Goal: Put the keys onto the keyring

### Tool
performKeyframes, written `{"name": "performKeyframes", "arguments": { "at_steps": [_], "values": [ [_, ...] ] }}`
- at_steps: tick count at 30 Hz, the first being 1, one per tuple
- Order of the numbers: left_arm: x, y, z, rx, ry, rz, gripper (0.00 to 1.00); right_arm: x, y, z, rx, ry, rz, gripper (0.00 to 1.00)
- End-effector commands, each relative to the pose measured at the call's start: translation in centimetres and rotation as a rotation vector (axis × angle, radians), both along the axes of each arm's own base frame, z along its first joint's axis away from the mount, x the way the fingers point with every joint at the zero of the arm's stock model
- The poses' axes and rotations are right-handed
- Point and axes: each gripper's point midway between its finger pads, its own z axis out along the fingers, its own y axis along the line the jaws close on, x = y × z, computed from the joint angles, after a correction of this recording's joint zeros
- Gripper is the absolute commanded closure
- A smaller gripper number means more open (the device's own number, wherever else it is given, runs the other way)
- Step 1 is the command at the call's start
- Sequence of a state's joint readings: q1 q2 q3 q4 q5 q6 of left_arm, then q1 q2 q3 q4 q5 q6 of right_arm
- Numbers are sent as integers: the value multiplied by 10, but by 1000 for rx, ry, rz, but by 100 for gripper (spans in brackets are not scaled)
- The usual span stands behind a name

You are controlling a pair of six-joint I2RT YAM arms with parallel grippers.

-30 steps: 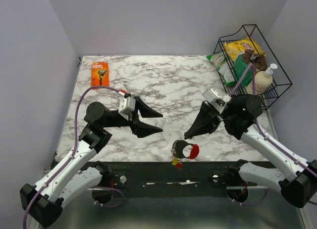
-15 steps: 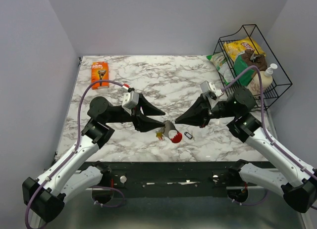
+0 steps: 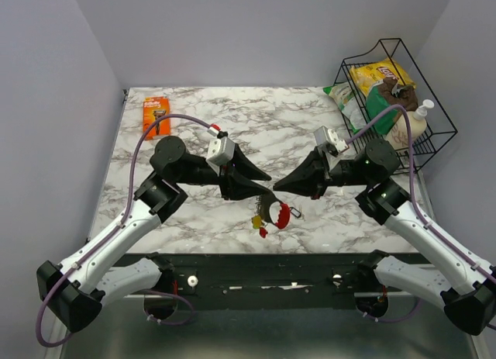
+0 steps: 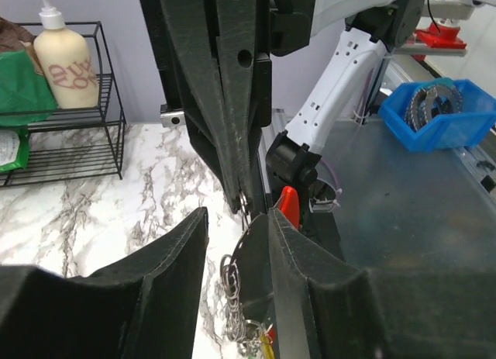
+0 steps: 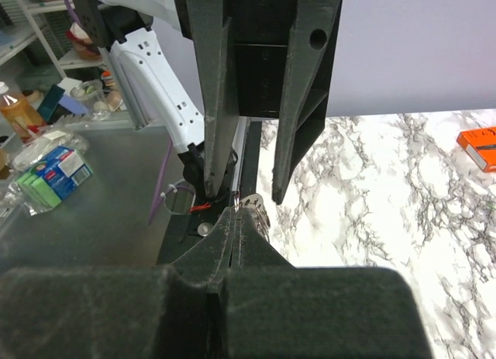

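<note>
Between the two sets of fingertips, the keys point(image 3: 271, 213) hang just below the right gripper point(image 5: 236, 210), which is pinched tight on a wire ring of the bunch. The left gripper point(image 4: 236, 219) stands part-open, with a finger on either side. The keyring point(image 3: 296, 214) appears to lie loose on the marble table point(image 3: 194, 126) beneath the right gripper's tip. Judgement: the bunch is being steadied and threading has not begun; next, the left should grip firmly, freeing the right for the keyring.

top: overhead, looking down | wrists: close-up, facing each other, both showing keys point(image 4: 236, 320)
</note>
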State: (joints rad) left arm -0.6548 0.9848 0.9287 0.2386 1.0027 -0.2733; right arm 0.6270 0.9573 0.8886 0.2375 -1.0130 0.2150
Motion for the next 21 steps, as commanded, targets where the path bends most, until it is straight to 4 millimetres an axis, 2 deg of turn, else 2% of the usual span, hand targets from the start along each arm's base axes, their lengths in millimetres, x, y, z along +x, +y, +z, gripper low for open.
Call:
{"name": "performKeyframes", "arguments": {
  "at_steps": [1, 11, 19, 20, 21],
  "values": [
    [2, -7, -9, 51, -4, 2, 56, 2, -2, 4, 19, -33, -35, 100],
    [8, -9, -19, 100, -4, 45, 61, 1, -4, 7, 27, -46, -45, 100],
    [12, -10, -20, 104, 0, 63, 81, 0, -3, 4, 21, -41, -33, 100],
    [12, -10, -19, 101, -4, 59, 81, 0, -4, 4, 19, -40, -33, 100],
    [11, -10, -18, 98, -6, 59, 76, 0, -3, 3, 17, -38, -28, 100]
  ]
}}
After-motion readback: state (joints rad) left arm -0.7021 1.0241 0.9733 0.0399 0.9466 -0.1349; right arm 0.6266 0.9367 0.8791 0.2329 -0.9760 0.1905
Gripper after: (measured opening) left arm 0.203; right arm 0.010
